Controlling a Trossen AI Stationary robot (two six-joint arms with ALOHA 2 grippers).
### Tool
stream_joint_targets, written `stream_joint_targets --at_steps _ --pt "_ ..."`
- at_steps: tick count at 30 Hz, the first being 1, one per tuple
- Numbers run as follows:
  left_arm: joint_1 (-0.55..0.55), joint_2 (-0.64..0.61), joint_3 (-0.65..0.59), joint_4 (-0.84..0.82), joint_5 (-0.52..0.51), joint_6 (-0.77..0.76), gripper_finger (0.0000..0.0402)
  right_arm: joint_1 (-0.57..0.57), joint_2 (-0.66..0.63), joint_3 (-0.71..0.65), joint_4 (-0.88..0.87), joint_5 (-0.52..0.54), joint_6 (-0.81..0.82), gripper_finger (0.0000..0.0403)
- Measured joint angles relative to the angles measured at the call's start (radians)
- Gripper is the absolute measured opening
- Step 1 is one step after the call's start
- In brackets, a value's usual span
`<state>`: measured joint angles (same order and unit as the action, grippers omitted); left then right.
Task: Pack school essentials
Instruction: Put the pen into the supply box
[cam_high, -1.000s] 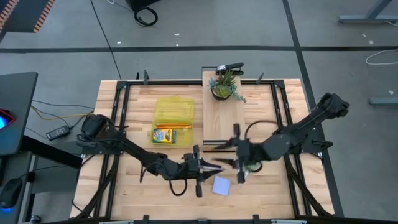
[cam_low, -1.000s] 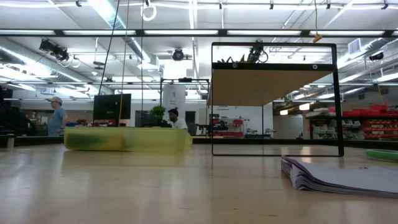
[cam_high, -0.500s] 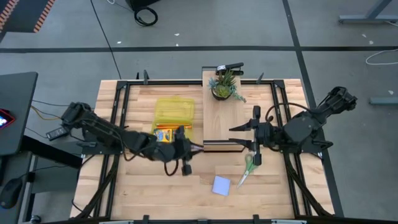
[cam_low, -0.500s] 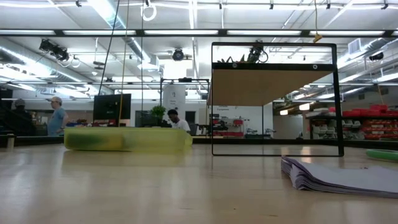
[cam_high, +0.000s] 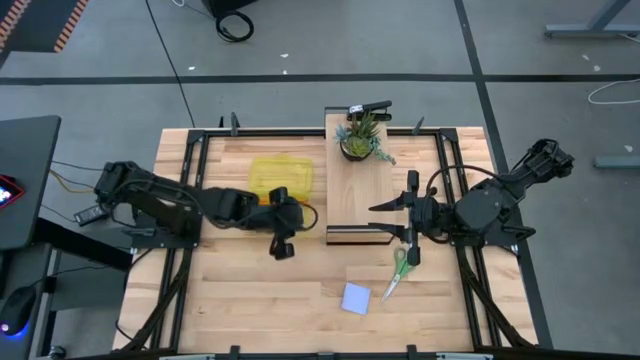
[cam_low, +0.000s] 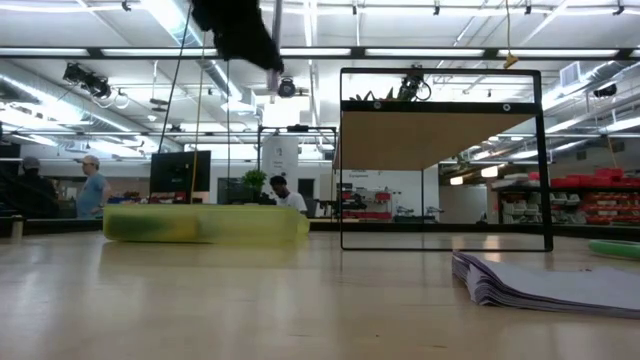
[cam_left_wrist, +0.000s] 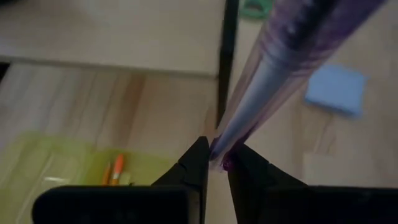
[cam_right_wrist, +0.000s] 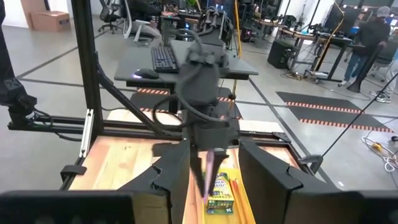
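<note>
Left tool holds a pen above the yellow case

On the bench (cam_high: 250, 300), the translucent yellow case (cam_high: 281, 176) lies at 10 o'clock. The left tool (cam_left_wrist: 215, 163), just over it, is clamped on a clear purple pen. The right tool (cam_high: 385, 219), mid-bench, stands partly open, empty. Scissors (cam_high: 398, 270) and blue sticky pad (cam_high: 356, 298) lie at 5 o'clock. The crayon box (cam_right_wrist: 219, 188) print is unreadable.

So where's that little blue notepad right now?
The light blue sticky-note pad lies flat on the table near its front edge, seen from above, slightly right of centre. The green-handled scissors lie just beside it, and neither gripper touches it.
</note>
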<state>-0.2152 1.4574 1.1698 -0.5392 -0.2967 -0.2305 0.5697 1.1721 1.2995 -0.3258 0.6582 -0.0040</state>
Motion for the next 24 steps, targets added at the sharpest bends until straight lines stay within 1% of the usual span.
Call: stream_joint_targets --at_steps 8,14,19,24 --pt "0.138 0.012 -0.001 -0.181 0.136 0.143 0.0052 0.000 0.000 0.000 -0.013 0.000 0.010 0.0145" --pt "0.262 0.015 -0.002 -0.240 0.200 0.287 0.0048 0.001 0.000 0.000 -0.028 0.000 0.042 0.0145" --pt "0.351 0.015 -0.077 -0.229 0.247 0.349 0.0052 0.003 0.000 0.000 -0.034 0.000 0.038 0.0145" --pt "0.408 0.015 -0.157 -0.224 0.249 0.374 0.0049 0.002 0.000 0.000 -0.053 0.000 0.036 0.0145"
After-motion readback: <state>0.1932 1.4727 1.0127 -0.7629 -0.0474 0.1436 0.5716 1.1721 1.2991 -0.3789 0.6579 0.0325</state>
